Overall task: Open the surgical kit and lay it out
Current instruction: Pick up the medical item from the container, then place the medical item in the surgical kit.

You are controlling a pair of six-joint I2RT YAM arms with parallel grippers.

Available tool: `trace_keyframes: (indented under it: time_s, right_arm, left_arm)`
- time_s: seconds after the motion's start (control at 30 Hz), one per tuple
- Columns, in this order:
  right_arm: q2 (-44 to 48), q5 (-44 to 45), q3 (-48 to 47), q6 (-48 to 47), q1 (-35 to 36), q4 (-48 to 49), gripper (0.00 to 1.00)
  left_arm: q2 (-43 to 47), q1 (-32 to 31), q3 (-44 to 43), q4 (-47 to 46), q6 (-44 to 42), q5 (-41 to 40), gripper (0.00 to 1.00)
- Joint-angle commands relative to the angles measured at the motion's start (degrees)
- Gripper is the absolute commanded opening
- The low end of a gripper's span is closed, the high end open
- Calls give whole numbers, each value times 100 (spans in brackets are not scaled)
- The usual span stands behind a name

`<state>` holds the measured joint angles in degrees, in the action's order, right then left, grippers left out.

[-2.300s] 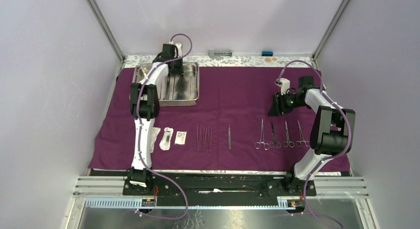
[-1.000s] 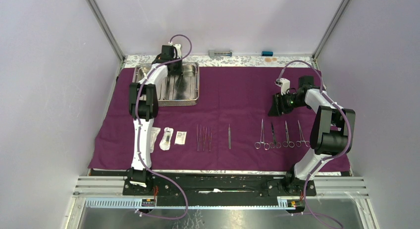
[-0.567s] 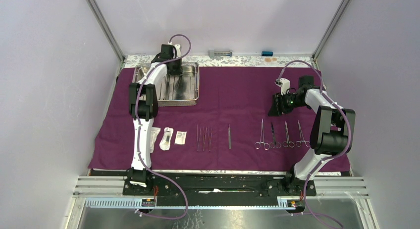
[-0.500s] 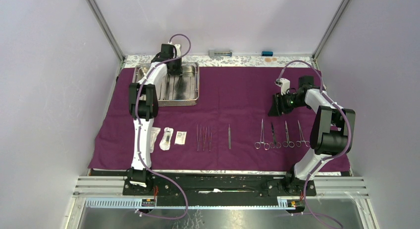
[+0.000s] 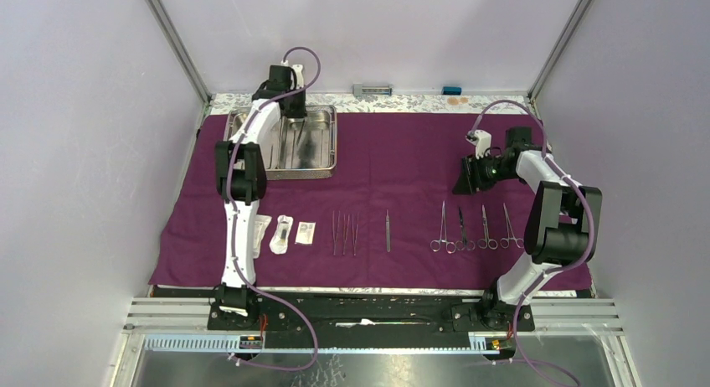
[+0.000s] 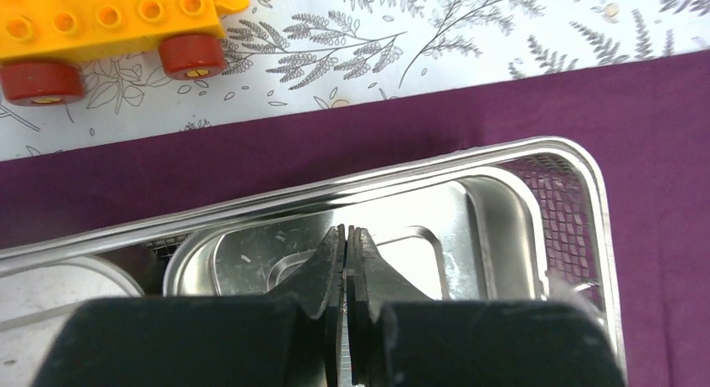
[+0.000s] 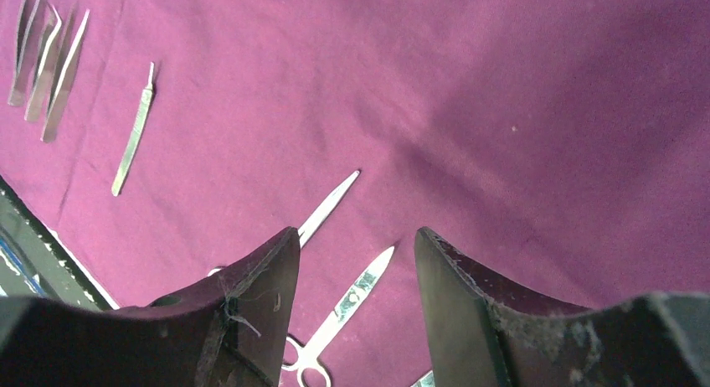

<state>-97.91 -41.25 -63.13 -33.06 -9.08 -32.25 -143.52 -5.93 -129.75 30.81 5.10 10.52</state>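
clearly the dark purple cloth wrap (image 5: 402, 161) was already opened and lay flat over most of the table, so it served as the field for all other things. at its far left corner stood the shiny rectangular steel tray with two compartments (image 5: 334, 152), i think because it was the container from which the tools came. the left gripper (image 6: 346, 232) hung over the inner compartment with its fingers pressed together. the wrist view showed no tool between them, and if something very thin was pinched i cannot tell. the right gripper (image 7: 353, 236) hovered above bare cloth on the right with its fingers apart and empty, probably waiting for a tool to arrange.

beyond the tray, on the patterned table cover, sat a small orange toy car with red wheels (image 6: 109, 18), which did not belong to the kit.

along the near part of the cloth the tools lay in one line, sorted by kind so each could be found fast: four ring-handled steel forceps (image 5: 442, 224) on the right, then one thin steel instrument alone (image 5: 388, 230), then the thin steel tweezers (image 5: 344, 234) close together, and the small white sealed packets (image 5: 282, 234) on the left.
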Motion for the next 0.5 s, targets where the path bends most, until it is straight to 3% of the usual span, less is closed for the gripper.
trace_keyframes:
  time_s: [0.0, 0.3, 0.47]
  right_arm:
    - [458, -339, -135, 364, 134, 325, 59]
    - [988, -595, -384, 1737, 584, 1406, 59]
    - [1328, -712, -218, 2723, 677, 2258, 58]
  left_arm:
    - [973, 27, 126, -296, 237, 224, 0]
    - [2135, -318, 509, -200, 672, 131, 0]
    - [3134, -848, 1685, -682, 1403, -55, 0]
